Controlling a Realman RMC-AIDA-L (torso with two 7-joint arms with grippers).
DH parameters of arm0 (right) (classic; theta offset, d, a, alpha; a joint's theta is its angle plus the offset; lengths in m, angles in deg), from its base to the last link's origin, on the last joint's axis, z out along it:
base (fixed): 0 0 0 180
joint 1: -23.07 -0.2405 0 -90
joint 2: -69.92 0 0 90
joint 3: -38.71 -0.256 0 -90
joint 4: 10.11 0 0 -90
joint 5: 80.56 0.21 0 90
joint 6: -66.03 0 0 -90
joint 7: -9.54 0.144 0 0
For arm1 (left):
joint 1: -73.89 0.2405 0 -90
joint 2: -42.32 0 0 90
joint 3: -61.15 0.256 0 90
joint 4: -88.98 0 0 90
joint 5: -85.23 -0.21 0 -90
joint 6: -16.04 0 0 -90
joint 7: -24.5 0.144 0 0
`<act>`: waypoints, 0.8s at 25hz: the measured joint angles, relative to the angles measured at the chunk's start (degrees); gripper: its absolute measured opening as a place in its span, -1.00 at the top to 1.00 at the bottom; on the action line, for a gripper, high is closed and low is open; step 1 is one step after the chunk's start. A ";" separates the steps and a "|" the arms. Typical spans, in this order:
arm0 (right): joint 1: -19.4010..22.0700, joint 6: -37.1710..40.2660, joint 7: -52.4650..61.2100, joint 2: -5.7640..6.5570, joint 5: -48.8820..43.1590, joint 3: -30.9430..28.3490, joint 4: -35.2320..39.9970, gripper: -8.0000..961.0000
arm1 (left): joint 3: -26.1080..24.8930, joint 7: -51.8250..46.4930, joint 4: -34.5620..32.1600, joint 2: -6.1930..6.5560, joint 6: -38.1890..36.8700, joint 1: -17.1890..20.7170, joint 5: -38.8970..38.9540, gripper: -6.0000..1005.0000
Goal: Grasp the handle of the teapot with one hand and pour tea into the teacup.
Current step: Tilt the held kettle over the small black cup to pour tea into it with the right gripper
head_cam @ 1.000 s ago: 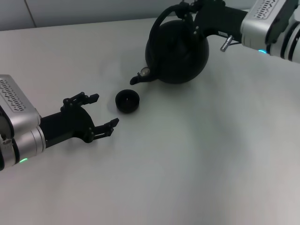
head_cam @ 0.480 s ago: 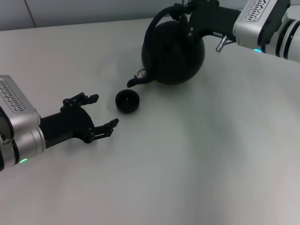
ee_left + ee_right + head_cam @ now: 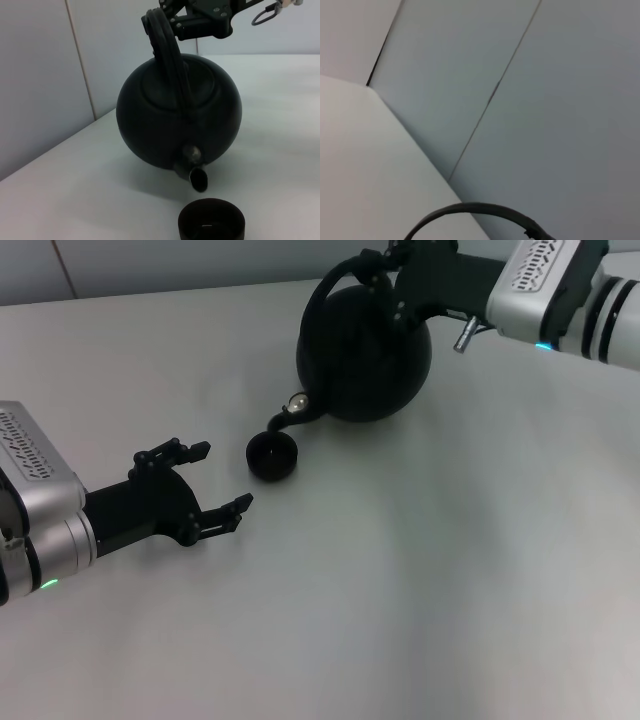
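The round matte-black teapot (image 3: 365, 355) hangs tilted above the table, its stubby spout (image 3: 283, 421) just over the small black teacup (image 3: 272, 455). My right gripper (image 3: 388, 275) is shut on the arched black handle (image 3: 322, 295) at its top. In the left wrist view the teapot (image 3: 180, 117) fills the middle, the handle (image 3: 167, 55) arches over it and the spout (image 3: 197, 175) points down above the teacup (image 3: 211, 221). The right wrist view shows only a piece of the handle (image 3: 480, 210). My left gripper (image 3: 205, 480) is open and empty, resting left of the teacup.
The white table (image 3: 420, 580) stretches all around. A grey panelled wall (image 3: 150, 260) runs behind its far edge.
My right gripper has carried the teapot left and tilted it further, so the spout dropped from beside the teacup to just over its rim. The left arm has not moved.
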 joint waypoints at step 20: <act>2.33 -3.11 0.00 -0.09 1.32 8.32 5.67 0.79 | 0.00 0.10 -0.02 0.00 0.00 0.16 0.00 -0.67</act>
